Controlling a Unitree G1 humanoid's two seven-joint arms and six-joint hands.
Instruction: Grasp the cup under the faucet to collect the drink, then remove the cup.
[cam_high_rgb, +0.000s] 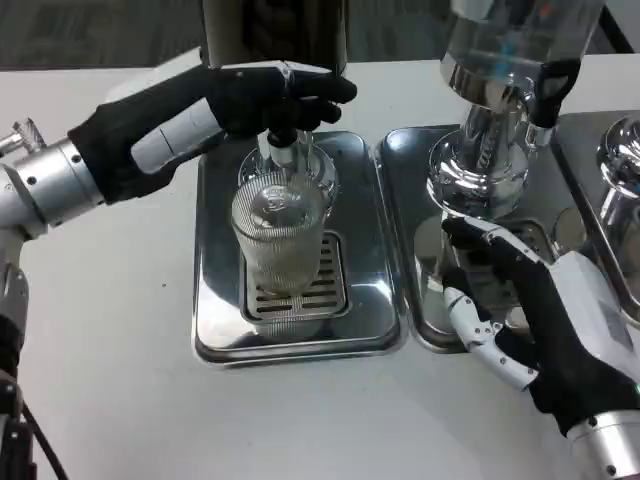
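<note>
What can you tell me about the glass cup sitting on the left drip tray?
The cup is clear ribbed glass, upright on the slotted grate of the left steel drip tray, directly under the dispenser's faucet. Whether there is drink in it cannot be told. Neither hand holds it: the left hand rests up at the faucet, and the right hand lies over the neighbouring tray.

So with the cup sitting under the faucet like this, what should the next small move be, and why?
Probably work the faucet with the left hand to fill the ribbed glass cup. The cup stands on the drip tray under the faucet with no hand on it. The left hand is up at the faucet, while the right hand hovers open over the neighbouring tray, holding nothing.
</note>
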